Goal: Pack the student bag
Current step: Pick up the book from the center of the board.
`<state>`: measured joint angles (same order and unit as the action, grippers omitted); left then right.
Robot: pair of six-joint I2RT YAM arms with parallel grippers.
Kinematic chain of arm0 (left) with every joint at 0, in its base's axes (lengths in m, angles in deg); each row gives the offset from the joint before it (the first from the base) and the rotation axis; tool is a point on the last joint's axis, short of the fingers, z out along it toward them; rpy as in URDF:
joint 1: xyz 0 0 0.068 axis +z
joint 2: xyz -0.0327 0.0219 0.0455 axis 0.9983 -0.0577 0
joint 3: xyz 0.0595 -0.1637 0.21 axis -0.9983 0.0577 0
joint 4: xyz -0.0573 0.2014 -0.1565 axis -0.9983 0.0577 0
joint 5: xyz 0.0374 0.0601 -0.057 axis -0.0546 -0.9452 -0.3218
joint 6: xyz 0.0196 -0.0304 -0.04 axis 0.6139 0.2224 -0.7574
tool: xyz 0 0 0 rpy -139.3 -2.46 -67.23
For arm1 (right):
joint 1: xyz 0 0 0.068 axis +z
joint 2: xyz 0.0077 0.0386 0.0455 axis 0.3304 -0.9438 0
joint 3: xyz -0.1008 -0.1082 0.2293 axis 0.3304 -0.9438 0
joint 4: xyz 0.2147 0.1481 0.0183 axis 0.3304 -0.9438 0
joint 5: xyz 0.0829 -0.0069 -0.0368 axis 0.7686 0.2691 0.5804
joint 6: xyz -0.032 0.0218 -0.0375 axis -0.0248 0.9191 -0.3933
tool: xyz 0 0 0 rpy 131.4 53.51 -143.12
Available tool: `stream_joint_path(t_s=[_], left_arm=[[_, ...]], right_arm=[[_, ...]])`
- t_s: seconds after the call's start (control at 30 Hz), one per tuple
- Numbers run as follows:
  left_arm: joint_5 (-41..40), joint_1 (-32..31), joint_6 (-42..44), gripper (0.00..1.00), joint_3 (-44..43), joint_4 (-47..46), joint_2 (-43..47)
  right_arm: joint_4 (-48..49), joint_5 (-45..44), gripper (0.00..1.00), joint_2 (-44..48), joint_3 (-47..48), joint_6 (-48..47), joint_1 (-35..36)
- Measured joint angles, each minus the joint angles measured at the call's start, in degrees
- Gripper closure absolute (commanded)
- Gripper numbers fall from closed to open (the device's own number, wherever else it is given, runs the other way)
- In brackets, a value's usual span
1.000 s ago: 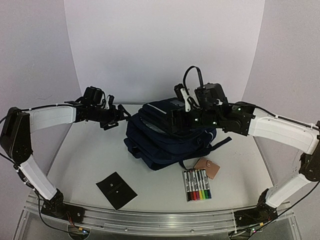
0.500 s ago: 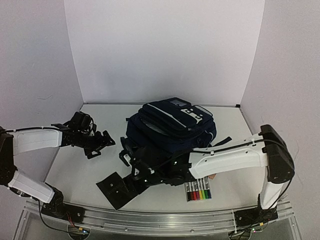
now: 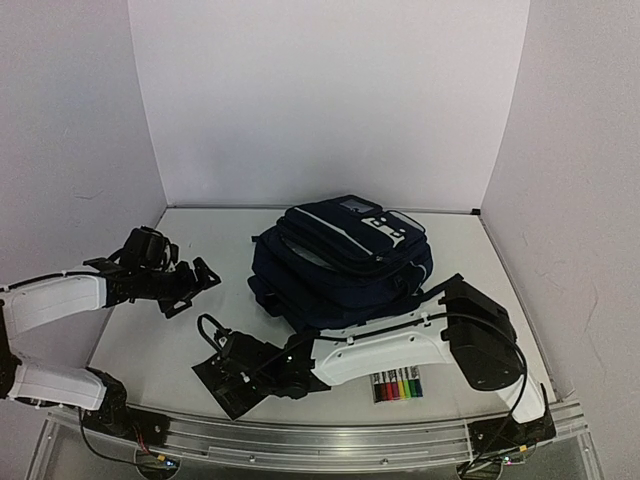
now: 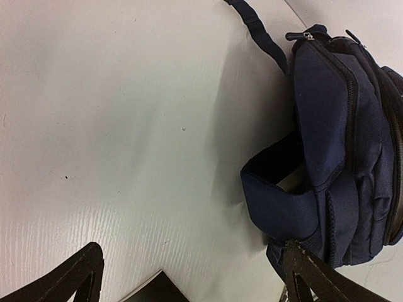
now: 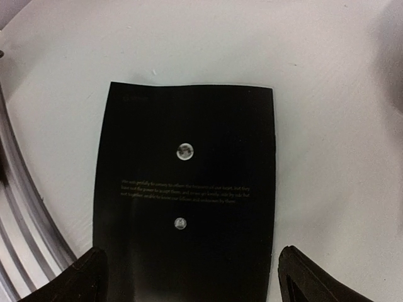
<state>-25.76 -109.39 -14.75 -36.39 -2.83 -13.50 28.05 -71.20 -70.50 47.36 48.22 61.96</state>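
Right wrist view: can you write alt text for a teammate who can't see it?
A flat black pouch with two small silver snaps and fine gold print lies on the white table. The right gripper is open above it, a fingertip in each lower corner.

student bag (image 3: 340, 265): navy blue, trimmed with white piping
card (image 5: 186, 207): black, marked with two silver dots
counter (image 3: 150, 345): white
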Motion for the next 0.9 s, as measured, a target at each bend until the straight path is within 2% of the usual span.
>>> stream_joint_path(t_s=[0.17, 0.5, 0.9], left_arm=[[-0.4, 0.0, 0.0, 0.0, 0.0, 0.2, 1.4], [-0.4, 0.0, 0.2, 0.0, 0.0, 0.2, 1.7], [-0.8, 0.1, 0.1, 0.0, 0.0, 0.7, 6.6]], right_arm=[[-2.3, -1.2, 0.23, -2.5, 2.4, 0.0, -0.1], [-3.1, -1.1, 0.35, -4.3, 3.5, 0.6, -0.1], [-3.0, -3.9, 0.82, -5.3, 4.2, 4.4, -0.9]])
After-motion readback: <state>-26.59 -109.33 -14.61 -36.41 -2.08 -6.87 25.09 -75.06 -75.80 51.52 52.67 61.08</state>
